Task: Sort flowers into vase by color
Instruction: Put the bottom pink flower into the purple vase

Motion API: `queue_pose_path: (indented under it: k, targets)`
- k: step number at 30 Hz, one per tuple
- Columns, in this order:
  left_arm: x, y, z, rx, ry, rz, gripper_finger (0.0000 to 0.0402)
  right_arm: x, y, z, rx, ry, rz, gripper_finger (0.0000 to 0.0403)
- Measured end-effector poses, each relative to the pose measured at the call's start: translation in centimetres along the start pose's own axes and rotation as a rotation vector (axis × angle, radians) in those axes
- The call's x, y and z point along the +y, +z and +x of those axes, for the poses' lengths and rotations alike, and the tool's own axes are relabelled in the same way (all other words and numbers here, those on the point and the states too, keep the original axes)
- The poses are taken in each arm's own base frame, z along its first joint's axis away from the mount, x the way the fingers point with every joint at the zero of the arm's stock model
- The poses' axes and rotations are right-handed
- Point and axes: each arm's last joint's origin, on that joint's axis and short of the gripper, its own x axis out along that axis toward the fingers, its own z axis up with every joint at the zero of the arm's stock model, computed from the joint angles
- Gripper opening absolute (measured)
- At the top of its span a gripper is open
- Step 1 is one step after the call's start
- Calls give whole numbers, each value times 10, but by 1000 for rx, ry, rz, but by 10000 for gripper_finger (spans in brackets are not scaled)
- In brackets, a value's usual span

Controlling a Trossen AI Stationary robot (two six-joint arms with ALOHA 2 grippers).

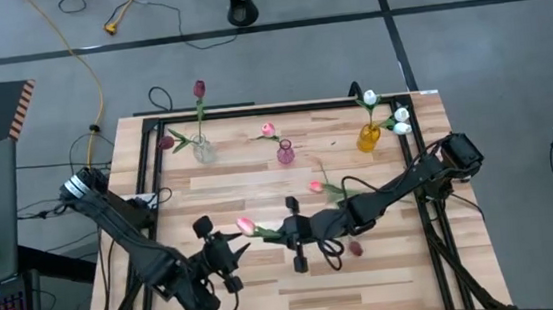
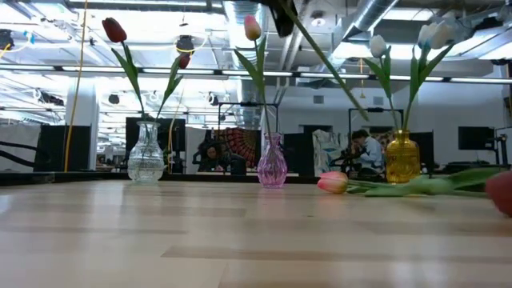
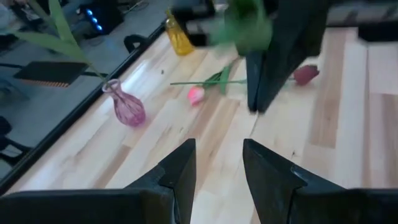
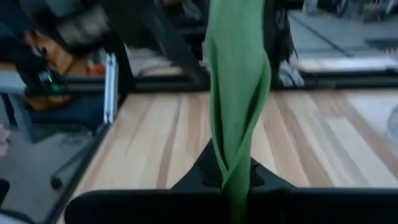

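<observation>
The right gripper [image 1: 285, 232] is clamped on the green stem of a pink artificial tulip [image 1: 245, 224], head toward nine o'clock. The left gripper [image 1: 223, 252], jaws apart and empty, waits just beside the head at seven o'clock. The pink glass vase [image 1: 285, 153] stands at twelve o'clock, nearer the right arm.

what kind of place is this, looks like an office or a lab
Most likely an open-plan robotics lab or workshop. The low view shows exposed ceiling ducts and people at desks behind the wooden table; from above, a yellow cable trails across the grey floor.
</observation>
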Motion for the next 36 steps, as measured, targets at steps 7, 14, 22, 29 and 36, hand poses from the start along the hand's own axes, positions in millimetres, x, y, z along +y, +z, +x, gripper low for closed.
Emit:
queue_pose_path:
  k: [7,14,22,29,36]
  targets:
    - [-4,-17,13,-13,-3,-40,120,-9,18,-4,-110,-33,-59,20]
    - [-8,-35,22,-32,-26,-47,120,-23,53,-28,-215,-66,-106,20]
    - [-10,-48,30,-47,-47,-79,120,-26,81,-49,-369,-86,-193,20]
    - [-11,-52,33,-51,-59,-73,120,-27,73,-50,-396,-90,-203,20]
    - [-10,-52,34,-52,-54,-54,120,-46,23,-87,-609,-86,-78,20]
